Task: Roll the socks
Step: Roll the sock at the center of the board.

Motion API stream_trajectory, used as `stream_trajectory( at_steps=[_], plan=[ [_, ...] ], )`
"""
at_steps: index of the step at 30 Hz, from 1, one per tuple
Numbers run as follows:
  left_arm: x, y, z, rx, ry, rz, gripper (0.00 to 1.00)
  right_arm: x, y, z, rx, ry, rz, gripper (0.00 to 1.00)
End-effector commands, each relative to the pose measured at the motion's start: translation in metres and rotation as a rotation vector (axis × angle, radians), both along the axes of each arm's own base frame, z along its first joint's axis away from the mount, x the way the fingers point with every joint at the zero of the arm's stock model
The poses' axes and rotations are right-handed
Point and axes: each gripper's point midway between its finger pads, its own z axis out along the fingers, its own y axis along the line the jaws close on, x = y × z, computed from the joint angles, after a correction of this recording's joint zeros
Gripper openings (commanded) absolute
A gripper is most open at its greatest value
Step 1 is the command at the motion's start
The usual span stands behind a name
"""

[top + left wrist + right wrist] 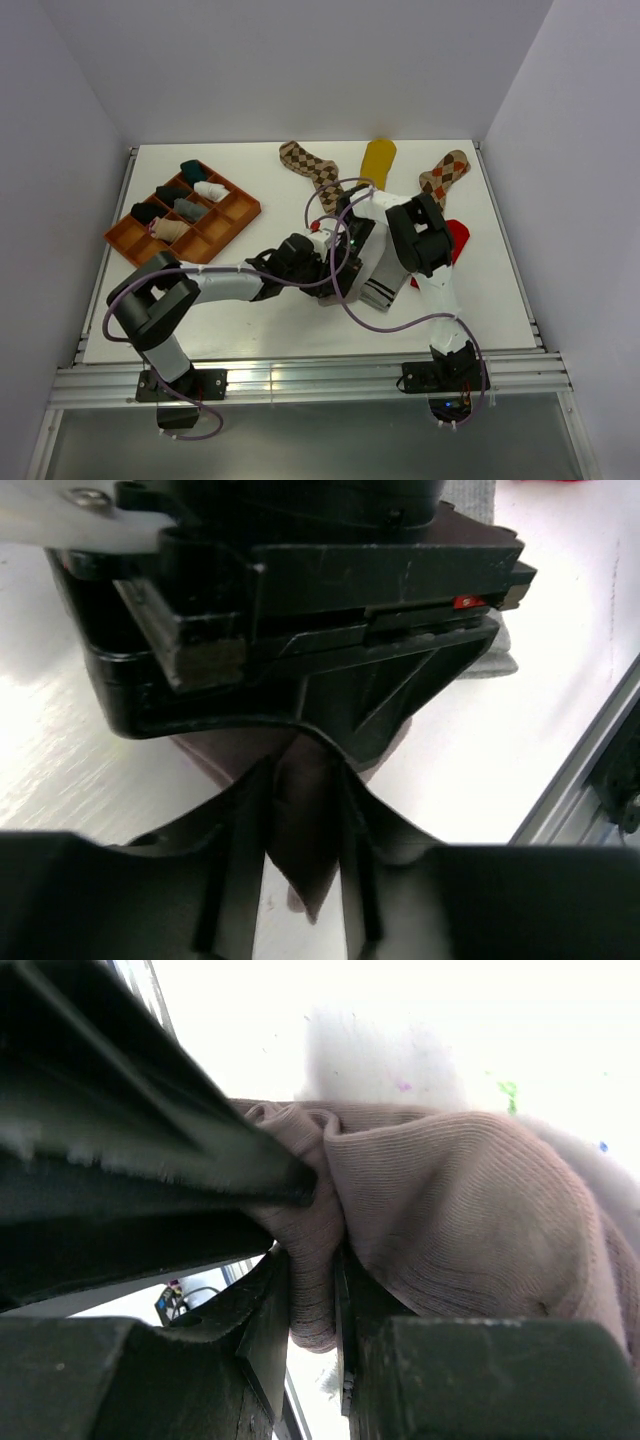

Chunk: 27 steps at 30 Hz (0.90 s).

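Now mid-roll: left hand and right hand both pinch the sock; next likely needs another tight turn.

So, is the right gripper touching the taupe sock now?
Touching. The right wrist view shows it: the right gripper is shut on a fold of the taupe sock, with the fabric pressed between both fingers.
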Motion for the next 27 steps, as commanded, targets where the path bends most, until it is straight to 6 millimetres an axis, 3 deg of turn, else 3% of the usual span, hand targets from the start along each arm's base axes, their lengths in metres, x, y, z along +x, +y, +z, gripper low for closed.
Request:
stream_trajectory(
  at_steps=[1, 7, 19, 27],
  plan=[
    [0.006, -0.014, 0.006, -0.02, 0.003, 0.002, 0.31, 0.015, -0.006, -0.018, -0.018, -0.063, 0.022, 0.22],
    [0.0, -0.013, -0.011, 0.037, 0.087, 0.029, 0.0, 0.023, -0.006, -0.021, -0.022, -0.114, -0.004, 0.36],
    [-0.005, 0.006, -0.032, 0.208, 0.228, 0.16, 0.0, 0.052, -0.003, 0.007, 0.053, -0.246, -0.145, 0.52],
    [0.001, 0.007, -0.029, 0.26, 0.258, 0.212, 0.0, 0.062, -0.008, 0.026, 0.091, -0.303, -0.232, 0.56]
  ],
)
